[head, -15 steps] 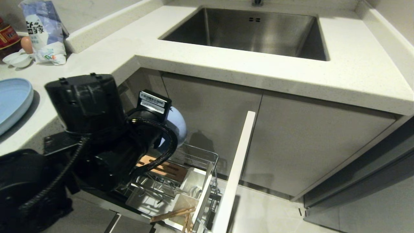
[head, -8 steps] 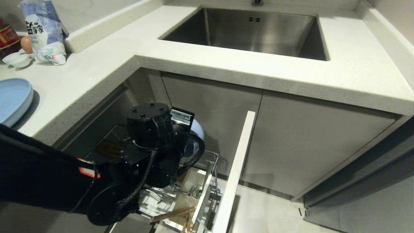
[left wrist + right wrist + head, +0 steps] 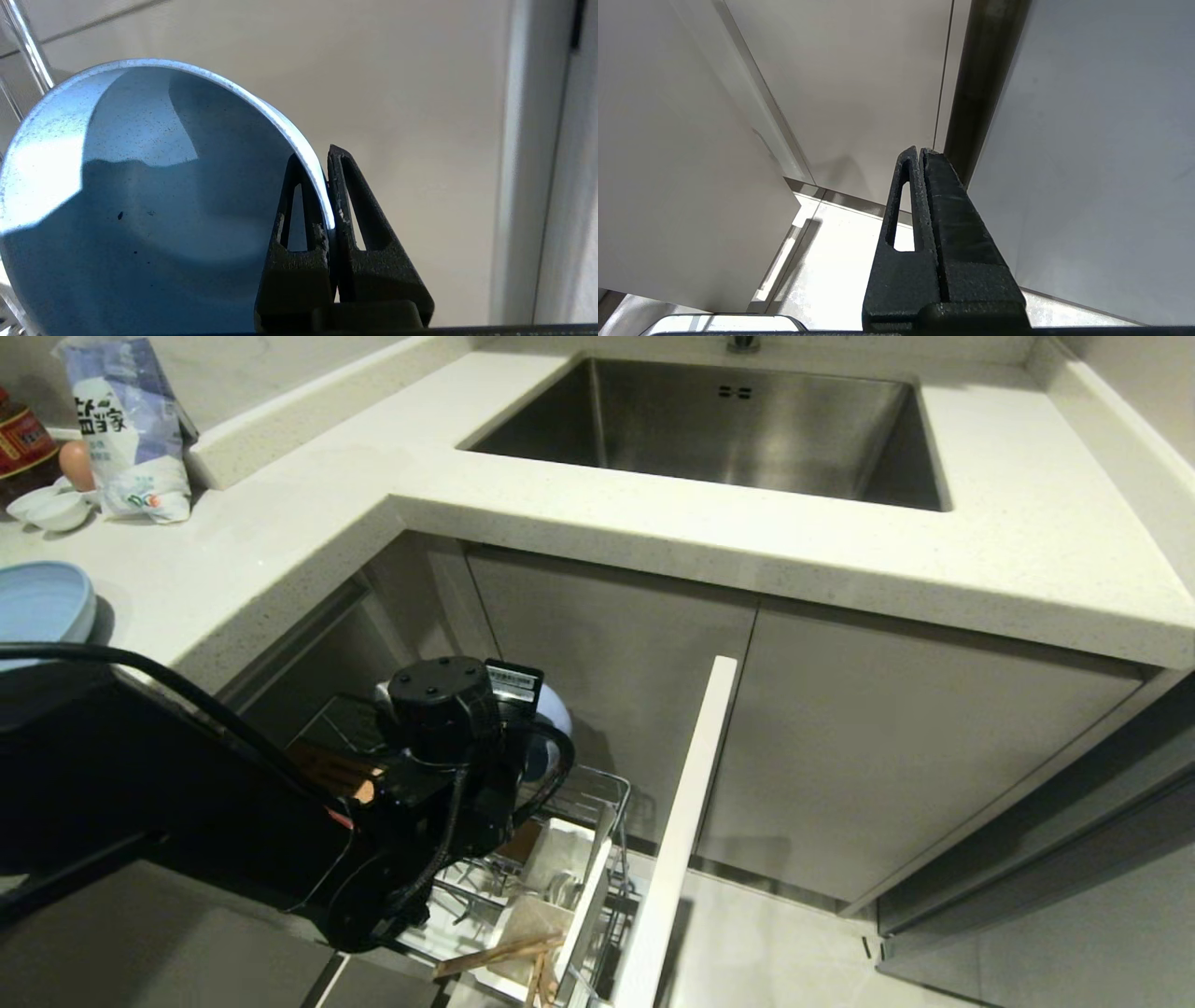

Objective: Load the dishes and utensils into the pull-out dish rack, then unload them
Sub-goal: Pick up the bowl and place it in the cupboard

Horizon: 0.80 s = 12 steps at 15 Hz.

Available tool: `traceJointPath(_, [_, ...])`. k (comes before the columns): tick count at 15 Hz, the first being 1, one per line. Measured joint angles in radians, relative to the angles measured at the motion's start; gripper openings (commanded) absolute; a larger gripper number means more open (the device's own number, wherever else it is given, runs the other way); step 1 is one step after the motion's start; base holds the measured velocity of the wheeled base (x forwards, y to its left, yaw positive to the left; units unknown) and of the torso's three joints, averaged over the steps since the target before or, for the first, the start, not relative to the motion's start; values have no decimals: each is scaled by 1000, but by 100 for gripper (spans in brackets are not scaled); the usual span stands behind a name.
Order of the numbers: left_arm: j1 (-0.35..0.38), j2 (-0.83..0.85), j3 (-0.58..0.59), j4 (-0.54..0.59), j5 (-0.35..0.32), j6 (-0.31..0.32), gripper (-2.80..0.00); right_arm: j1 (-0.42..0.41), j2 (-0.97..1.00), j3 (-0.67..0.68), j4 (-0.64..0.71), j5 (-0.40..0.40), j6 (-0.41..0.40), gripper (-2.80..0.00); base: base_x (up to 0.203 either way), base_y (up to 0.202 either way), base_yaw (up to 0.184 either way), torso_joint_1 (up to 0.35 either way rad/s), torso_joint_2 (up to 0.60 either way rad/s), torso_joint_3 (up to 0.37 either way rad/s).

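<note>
My left gripper (image 3: 314, 156) is shut on the rim of the pale-blue bowl (image 3: 140, 210), one finger inside it and one outside. In the head view the bowl (image 3: 557, 713) is on its side just above the back of the pull-out dish rack (image 3: 602, 786), mostly hidden behind my left wrist (image 3: 439, 700). The pale-blue plate (image 3: 37, 602) lies on the counter at far left. Wooden chopsticks (image 3: 499, 954) lean in the rack's white caddy (image 3: 560, 854). My right gripper (image 3: 920, 150) is shut with nothing in it, parked low by the cabinet fronts and outside the head view.
The rack's white front panel (image 3: 677, 831) stands pulled out to the right of the basket. Above are the counter edge (image 3: 579, 523) and the steel sink (image 3: 747, 420). A bag (image 3: 126, 420), white saucers (image 3: 51, 509) and a bottle (image 3: 19, 443) stand at the counter's far left.
My left arm has swung down from counter height and reached in under the counter edge, carrying the bowl lower and a little to the right, over the rack. The grip has stayed shut.
</note>
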Motion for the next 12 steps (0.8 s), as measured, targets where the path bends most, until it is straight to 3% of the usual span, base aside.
traceJointPath(12, [69, 100, 16, -88, -46, -107, -280, 0, 0, 0, 0, 0, 0, -280, 0, 0, 0, 0, 0, 0])
